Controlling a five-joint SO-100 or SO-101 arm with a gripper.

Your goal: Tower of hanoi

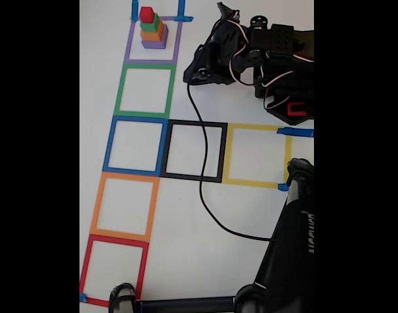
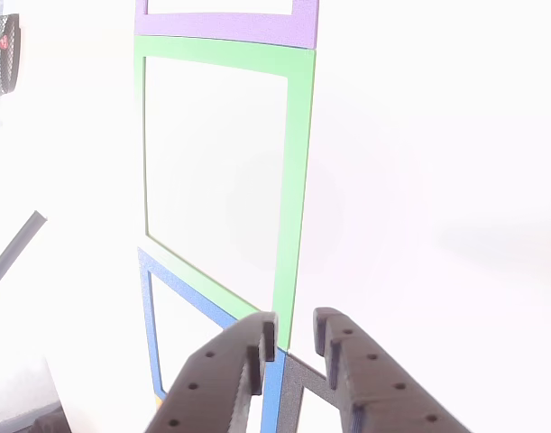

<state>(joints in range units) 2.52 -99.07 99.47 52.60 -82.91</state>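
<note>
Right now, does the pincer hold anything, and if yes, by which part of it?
Nothing is held. In the other view the pincer has an empty gap between its fingertips. The block tower stands apart in the purple square.

Block stack (image 1: 153,30) (red on top) inside purple square (image 1: 153,40).

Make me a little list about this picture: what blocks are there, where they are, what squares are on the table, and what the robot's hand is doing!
blocks: stack, red on top, then green, orange, purple at the bottom
stack place: inside the purple square at the top of the fixed view
other squares: green, blue, black, yellow, orange, red
end effector: holding nothing, fingers slightly apart, above the green and blue tape
</note>
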